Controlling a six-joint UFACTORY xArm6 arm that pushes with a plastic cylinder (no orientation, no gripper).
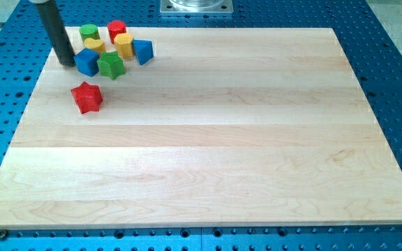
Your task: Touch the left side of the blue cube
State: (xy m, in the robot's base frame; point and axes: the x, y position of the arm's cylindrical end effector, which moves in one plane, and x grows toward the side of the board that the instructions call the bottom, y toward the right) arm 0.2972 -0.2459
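Observation:
The blue cube sits on the wooden board near the view's top left, in a cluster of blocks. My tip is just to the view's left of the blue cube, very close to or touching its left side. A green star block touches the cube on its right. A yellow block lies just behind the cube.
The cluster also holds a green cylinder, a red block, a yellow block and a blue triangular block. A red star block lies alone below the cluster. The board's left edge is close to my tip.

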